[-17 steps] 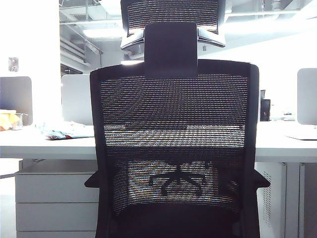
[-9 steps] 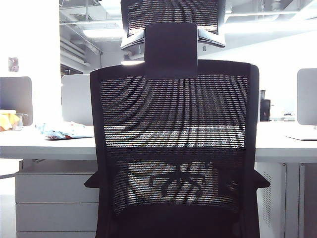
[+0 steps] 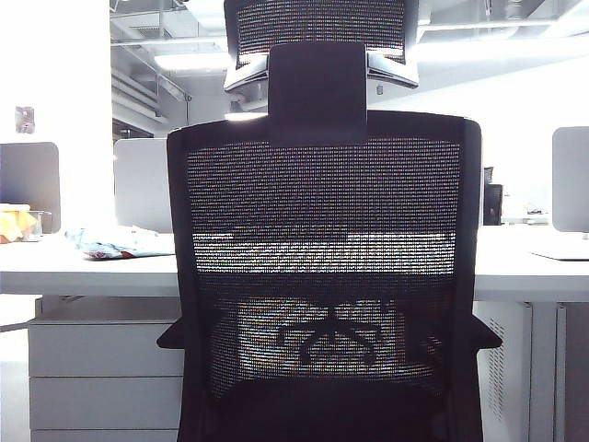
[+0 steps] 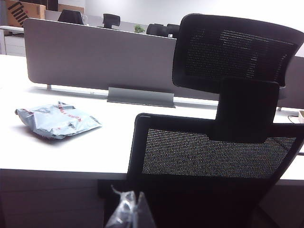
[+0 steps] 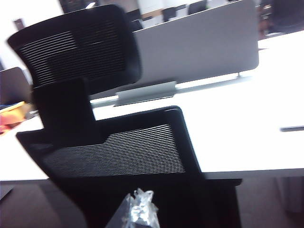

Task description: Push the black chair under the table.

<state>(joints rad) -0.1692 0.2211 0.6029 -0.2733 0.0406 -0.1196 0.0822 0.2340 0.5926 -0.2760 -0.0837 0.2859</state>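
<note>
Left wrist view, both arms poised behind black chair (image 3: 322,276), push not yet made.

Left gripper (image 4: 129,213) seen only as a foil-like wrapped tip just behind the chair back; right gripper (image 5: 137,208) likewise; jaws of both fully shut, neither visible in exterior view. Tips close to the backrest, contact unclear; placement judged as staging for a straight shove on the backrest. Chair upright, mesh back see-through, solid neck bracket and mesh headrest at 12 o'clock, armrests at 4 and 8 o'clock. Centred before the table (image 3: 83,272), seat seemingly not yet tucked under. Crumpled bag (image 4: 57,119) on tabletop, 9 o'clock of chair.
</note>
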